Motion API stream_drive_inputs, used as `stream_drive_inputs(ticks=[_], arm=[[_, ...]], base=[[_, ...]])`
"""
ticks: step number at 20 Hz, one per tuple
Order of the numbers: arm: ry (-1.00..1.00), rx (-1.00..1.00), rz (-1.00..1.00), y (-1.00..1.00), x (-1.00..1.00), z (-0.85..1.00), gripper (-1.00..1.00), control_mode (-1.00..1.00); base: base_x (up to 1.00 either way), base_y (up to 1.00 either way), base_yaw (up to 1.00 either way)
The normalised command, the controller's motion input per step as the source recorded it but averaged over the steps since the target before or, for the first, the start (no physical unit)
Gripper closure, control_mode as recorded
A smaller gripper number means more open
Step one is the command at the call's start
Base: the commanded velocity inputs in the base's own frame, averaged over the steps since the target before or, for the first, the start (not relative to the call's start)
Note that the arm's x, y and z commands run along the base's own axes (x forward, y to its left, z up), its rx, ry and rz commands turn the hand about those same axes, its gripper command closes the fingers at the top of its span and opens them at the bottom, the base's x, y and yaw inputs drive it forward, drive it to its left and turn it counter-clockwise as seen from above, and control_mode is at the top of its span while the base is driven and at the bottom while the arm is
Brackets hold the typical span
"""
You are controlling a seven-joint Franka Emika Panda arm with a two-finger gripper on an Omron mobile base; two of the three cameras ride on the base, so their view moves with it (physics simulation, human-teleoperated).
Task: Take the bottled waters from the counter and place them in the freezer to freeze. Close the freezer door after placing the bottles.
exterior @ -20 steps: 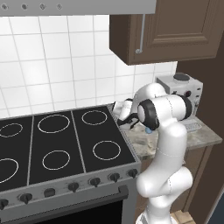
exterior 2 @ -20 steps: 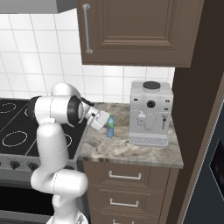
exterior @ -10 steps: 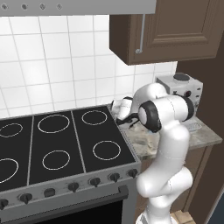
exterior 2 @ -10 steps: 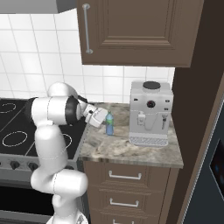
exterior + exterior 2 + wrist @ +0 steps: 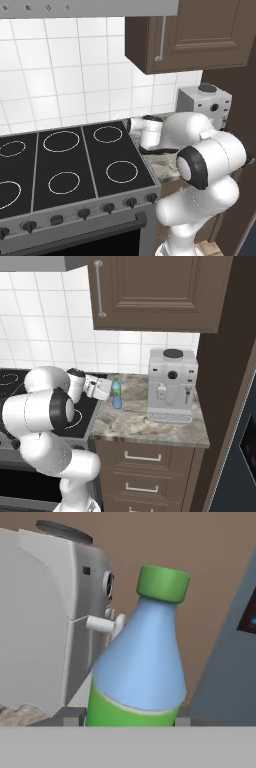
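Plainly worth worrying first about the big things. Well beyond the gripper (image 5: 110, 394), past everything on the stone: freezer (image 5: 240, 456), cut off at the picture edge, its door state impossible to judge. Long carry ahead, so a weak grip could mean a drop on the way.

Below the gripper: counter (image 5: 150, 426), no longer bearing the load. Could scrape the hand on the stone if lowered further.

Straight ahead of the gripper, close behind the target: coffee machine (image 5: 171, 386). Could be struck by a forward push or a sweeping lift, or could catch the bottle against its spout.

Between the jaws: bottled water (image 5: 137, 667), held just above the counter, blue body, green cap and green band. Could tip or squirt out sideways if squeezed off-centre on the rounded wall or grabbed too low; could slip if carried without firm contact.

Either side of the bottle's middle: fingertips (image 5: 69, 716), drawn in close against the green band. Pressing on it, so pinched, not merely flanked.

Hard to make out:
- the bottle's foot, cut off in the hand view
- the grasp itself in the left base view, screened by the arm's own bulk
- the whereabouts of the second bottle
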Motion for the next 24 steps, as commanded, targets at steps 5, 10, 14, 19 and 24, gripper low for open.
stream_drive_inputs(ticks=[5, 10, 14, 19, 24], arm=[[0.03, 0.08, 0.43, 0.07, -0.78, 0.59, 1.00, -1.00], [0.05, 0.23, 0.31, 0.07, -0.51, 1.00, 1.00, -1.00], [0.12, 0.17, 0.33, 0.00, -0.51, 0.80, 1.00, -1.00], [0.11, -0.03, 0.44, 0.19, -0.85, 0.07, 1.00, -1.00], [-0.16, 0.01, 0.41, 0.22, -0.98, 0.04, 1.00, -1.00]], base=[[0.00, 0.00, 0.00], [0.00, 0.00, 0.00], [0.00, 0.00, 0.00], [0.00, 0.00, 0.00], [0.00, 0.00, 0.00]])
